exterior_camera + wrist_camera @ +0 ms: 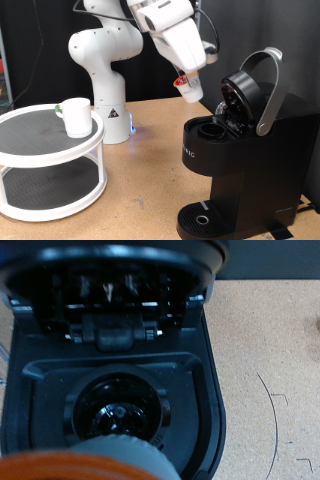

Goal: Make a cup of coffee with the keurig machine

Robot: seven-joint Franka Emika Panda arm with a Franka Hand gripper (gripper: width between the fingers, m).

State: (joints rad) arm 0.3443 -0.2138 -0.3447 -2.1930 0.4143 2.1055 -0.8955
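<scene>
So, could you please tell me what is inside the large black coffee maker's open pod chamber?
The black coffee maker has an empty pod chamber: only dark ribbed walls show. The gripper holds the white pod above; it hides the chamber's near edge.

Even indoor light, wrist foreground perhaps blurred

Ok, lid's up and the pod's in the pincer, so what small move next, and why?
Probably lower the pincer and forward, toward the chamber. The pod hangs above the coffee maker, whose lid stands open, and the wrist view shows the empty pod chamber just ahead of it.
</scene>
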